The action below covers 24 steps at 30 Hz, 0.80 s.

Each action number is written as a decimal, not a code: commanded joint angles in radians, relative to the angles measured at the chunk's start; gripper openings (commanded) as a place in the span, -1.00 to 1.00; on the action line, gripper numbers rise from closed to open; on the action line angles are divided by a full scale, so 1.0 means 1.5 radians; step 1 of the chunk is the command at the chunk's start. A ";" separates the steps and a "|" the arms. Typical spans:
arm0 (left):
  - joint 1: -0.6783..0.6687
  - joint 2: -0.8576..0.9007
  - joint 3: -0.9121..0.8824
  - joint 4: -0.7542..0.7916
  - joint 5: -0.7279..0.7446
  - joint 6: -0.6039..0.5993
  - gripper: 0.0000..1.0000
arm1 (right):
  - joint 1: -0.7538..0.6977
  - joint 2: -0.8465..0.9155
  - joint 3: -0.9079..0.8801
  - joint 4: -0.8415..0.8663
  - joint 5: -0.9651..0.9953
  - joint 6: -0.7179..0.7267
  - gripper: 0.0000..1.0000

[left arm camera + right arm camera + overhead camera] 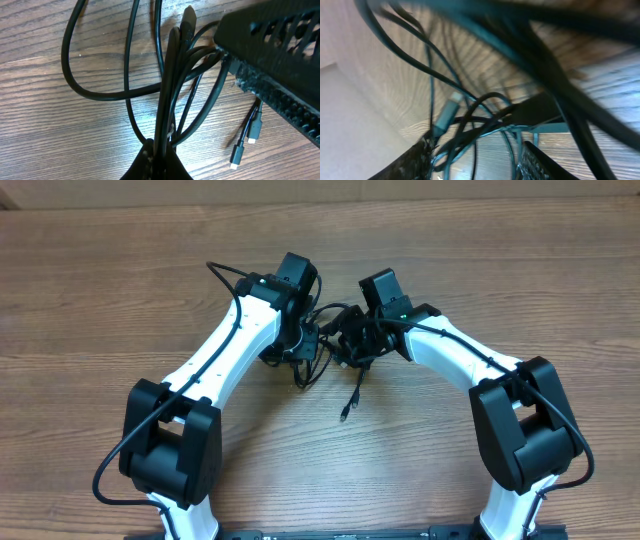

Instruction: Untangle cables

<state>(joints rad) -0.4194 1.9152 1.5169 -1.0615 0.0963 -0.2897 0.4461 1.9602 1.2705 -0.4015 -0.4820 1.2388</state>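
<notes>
Black cables (pixel 167 90), clamped in left tool (pixel 156 162), stretch toward the gaping right tool (pixel 475 160).

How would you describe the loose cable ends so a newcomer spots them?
On the wooden table, find the black tangle of cables at its middle. Two strands trail from it toward the robot's base, each ending in a small plug; unlike the rest, they lie free on bare wood.

Tangled cables (pixel 354 390) on wooden table (pixel 320 240)
</notes>
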 commanded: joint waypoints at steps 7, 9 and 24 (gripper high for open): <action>-0.006 -0.015 -0.005 -0.001 0.002 -0.011 -0.92 | 0.039 0.026 -0.001 0.023 0.009 0.061 -0.13; -0.006 -0.015 -0.005 -0.001 0.001 -0.011 -0.92 | 0.044 0.033 -0.001 0.023 0.009 0.065 -0.31; 0.019 -0.020 -0.003 -0.019 -0.053 -0.002 -0.92 | 0.020 0.034 -0.001 -0.041 0.048 -0.113 -0.93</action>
<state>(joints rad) -0.4164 1.9152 1.5131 -1.0771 0.0769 -0.2897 0.5018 1.9957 1.2705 -0.4198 -0.4629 1.2243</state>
